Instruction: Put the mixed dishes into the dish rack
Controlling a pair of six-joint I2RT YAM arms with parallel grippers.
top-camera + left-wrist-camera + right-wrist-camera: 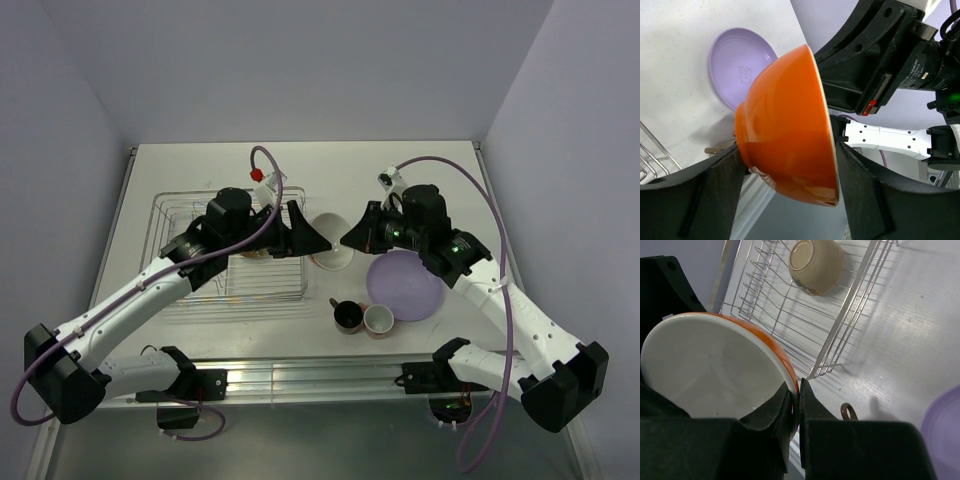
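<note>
The orange bowl [331, 246], white inside, hangs on its side above the table just right of the dish rack [170, 215]. My right gripper [799, 385] is shut on its rim. My left gripper [787, 152] straddles the bowl [790, 125], one finger against the foot and the other against the rim. A beige bowl [817, 262] lies in the rack [840, 335]. The lilac plate [403, 285] lies flat on the table under the right arm. A dark cup [347, 316] and a pink cup [378, 320] stand side by side in front of it.
The two arms meet over the middle of the table, at the rack's right end. White walls close off the back and both sides. A metal rail [300, 375] runs along the near edge between the arm bases.
</note>
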